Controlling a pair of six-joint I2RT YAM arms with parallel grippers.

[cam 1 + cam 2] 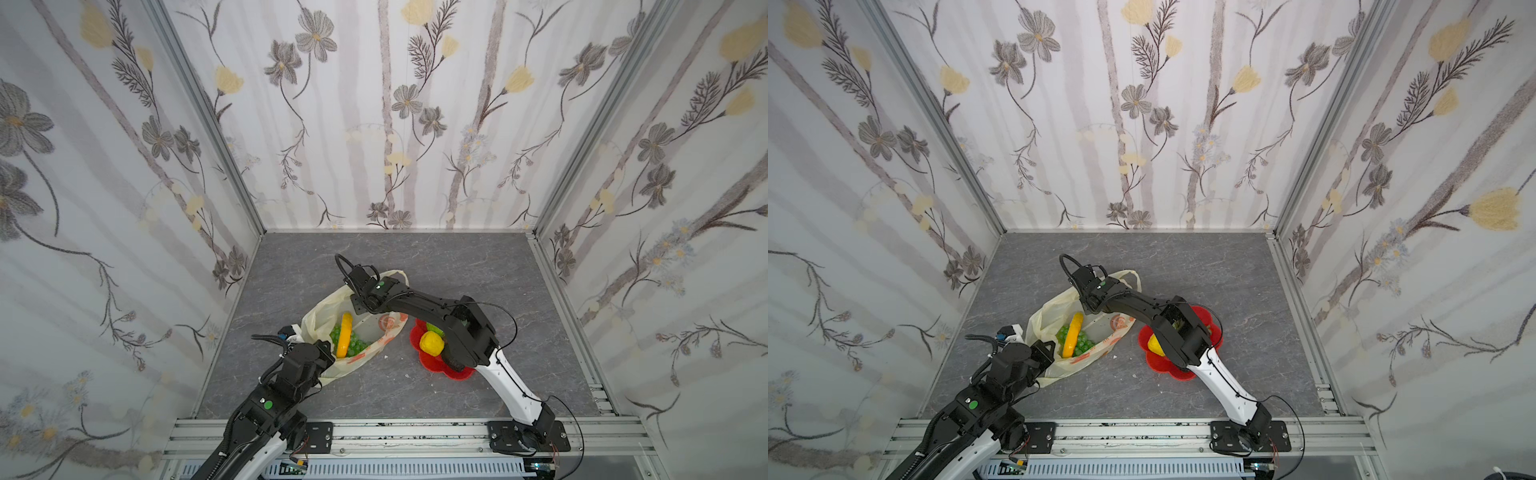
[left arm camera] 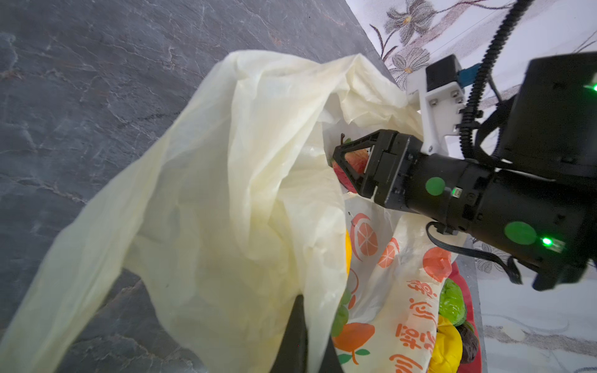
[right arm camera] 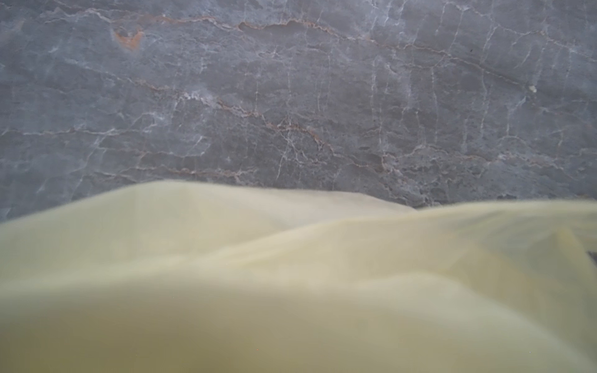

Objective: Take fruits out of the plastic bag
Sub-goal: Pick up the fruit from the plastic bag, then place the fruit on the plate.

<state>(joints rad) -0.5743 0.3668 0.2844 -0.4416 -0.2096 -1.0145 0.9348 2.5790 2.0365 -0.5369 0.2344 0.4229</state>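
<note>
Nearest, the left gripper (image 1: pixel 327 354) is pinched tight on the near rim of the thin translucent pale-yellow plastic bag (image 1: pixel 322 309), which lies open on the grey marble-patterned table (image 1: pixel 436 266). Inside the bag a yellow toy banana (image 1: pixel 345 334) lies across a green grape bunch (image 1: pixel 358 345). At the bag's far side the right gripper (image 2: pixel 347 161) sits in the mouth beside a red apple (image 2: pixel 357 160); I cannot tell whether its jaws grip it. Just right of the bag, a red flower-shaped plate (image 1: pixel 432 366) carries a bumpy yellow lemon (image 1: pixel 432 343) and a bumpy green citrus (image 1: pixel 434 328).

Red plate (image 1: pixel 432 368) on grey tabletop (image 1: pixel 457 266)
</note>
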